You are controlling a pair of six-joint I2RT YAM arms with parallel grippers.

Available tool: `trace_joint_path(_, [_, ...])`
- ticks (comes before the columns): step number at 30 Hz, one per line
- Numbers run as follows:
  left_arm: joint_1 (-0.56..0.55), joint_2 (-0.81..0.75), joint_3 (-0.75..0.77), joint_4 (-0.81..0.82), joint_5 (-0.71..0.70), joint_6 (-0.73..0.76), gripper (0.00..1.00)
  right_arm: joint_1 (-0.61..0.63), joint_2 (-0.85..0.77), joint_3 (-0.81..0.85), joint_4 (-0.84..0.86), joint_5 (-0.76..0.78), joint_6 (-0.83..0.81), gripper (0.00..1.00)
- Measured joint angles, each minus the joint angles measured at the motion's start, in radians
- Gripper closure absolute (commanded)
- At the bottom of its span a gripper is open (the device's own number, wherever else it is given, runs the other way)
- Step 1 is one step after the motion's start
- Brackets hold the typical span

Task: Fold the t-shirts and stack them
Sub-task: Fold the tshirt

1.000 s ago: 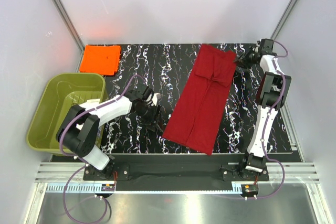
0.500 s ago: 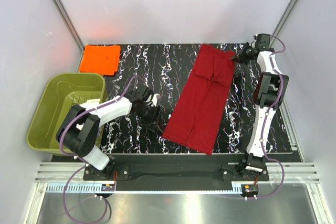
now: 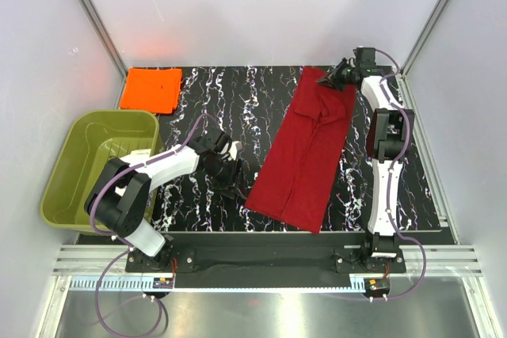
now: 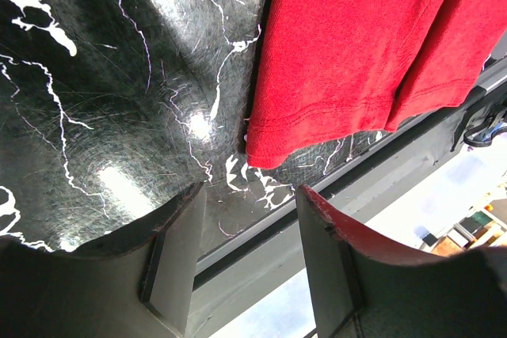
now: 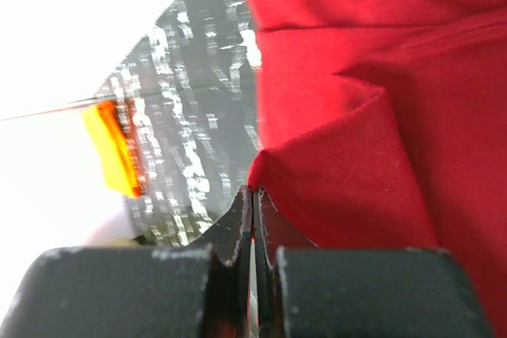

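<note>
Black, white-veined marble-look tabletop [image 3: 214, 93] inside white enclosure walls [image 3: 238, 13]. Near edge: left gripper [image 4: 251, 195] gapes, holding nothing, beside the hem of the dark crimson cloth t-shirt [image 3: 305, 156]. Far end: right gripper [image 5: 252, 195] pinched closed on its fold. Folded bright orange t-shirt [image 3: 150, 89] lies far-left.

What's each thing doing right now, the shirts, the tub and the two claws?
red t-shirt, folded long, lying flat, far corner pinched
orange t-shirt, folded, lying flat
green tub, upright, open-topped
left gripper, open, empty
right gripper, shut on the red t-shirt
</note>
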Motion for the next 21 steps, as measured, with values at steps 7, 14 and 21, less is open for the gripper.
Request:
trace_joint_path(7, [0.0, 0.0, -0.01, 0.01, 0.0, -0.008, 0.46, 0.05, 0.003, -0.015, 0.112, -0.018, 0.167, 1.0])
trace_joint_path(14, [0.0, 0.012, -0.018, 0.016, 0.001, -0.011, 0.46, 0.076, 0.048, -0.013, 0.184, -0.021, 0.28, 0.93])
trace_joint_path(21, [0.0, 0.03, -0.018, 0.019, 0.005, -0.01, 0.46, 0.091, 0.079, -0.013, 0.191, -0.029, 0.34, 0.7])
